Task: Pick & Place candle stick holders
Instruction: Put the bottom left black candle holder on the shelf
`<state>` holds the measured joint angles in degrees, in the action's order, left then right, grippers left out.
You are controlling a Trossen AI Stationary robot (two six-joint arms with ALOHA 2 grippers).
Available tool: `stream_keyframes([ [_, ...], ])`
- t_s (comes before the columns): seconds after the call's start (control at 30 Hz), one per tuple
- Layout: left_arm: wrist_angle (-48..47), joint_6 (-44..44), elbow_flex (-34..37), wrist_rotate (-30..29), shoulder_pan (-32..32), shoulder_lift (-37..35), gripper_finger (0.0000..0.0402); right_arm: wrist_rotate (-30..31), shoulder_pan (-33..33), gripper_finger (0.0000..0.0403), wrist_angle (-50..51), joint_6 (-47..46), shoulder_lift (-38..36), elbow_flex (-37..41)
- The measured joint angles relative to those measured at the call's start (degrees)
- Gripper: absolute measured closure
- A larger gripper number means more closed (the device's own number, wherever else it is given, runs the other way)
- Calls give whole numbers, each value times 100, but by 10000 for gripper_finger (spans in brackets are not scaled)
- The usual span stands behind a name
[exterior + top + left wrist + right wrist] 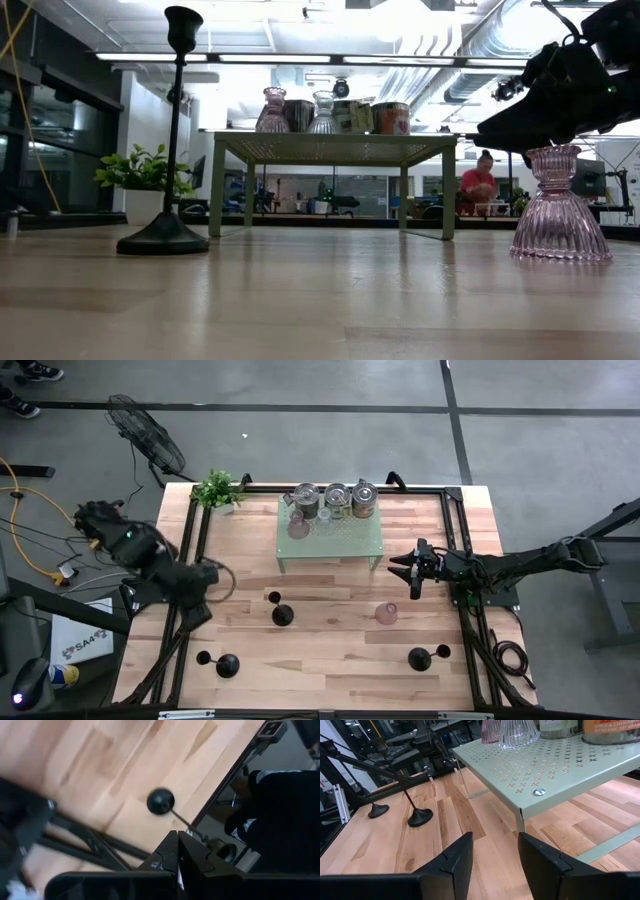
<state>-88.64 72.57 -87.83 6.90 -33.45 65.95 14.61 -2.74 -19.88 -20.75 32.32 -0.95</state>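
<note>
Three black candle stick holders stand upright on their round bases on the wooden table: one in the middle (283, 615), one near the front left (229, 666), one near the front right (419, 658). The low view shows the middle one (165, 235) from the side. My left gripper (226, 582) is shut and empty above the table's left part; its wrist view shows its shut fingers (177, 847) and one holder (160, 801) below. My right gripper (405, 572) is open and empty right of the green shelf; its wrist view (492, 855) shows two holders (420, 816) farther off.
A green perforated shelf (330, 545) at the back middle carries jars and glass pieces. A pink glass holder (387, 613) stands on the table near my right gripper. A potted plant (217, 490) stands at the back left. Black frame rails (195, 535) run along the table's sides.
</note>
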Motion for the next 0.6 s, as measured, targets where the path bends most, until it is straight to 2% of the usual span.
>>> stream_keyframes([
  [0.13, 15, 1265, 0, 139, -535, 225, 401, 0, 2, 255, 0, 0, 0, 0],
  [0.33, 89, 2829, 0, 761, -1071, 478, 401, 0, 2, 255, 0, 0, 0, 0],
  [0.47, 429, 3344, 0, 842, -1229, 530, 401, 0, 0, 255, 0, 1, 0, 0],
  [0.6, 742, 3428, 0, 506, -1243, 558, 401, 0, 2, 255, 0, 1, 0, 0],
])
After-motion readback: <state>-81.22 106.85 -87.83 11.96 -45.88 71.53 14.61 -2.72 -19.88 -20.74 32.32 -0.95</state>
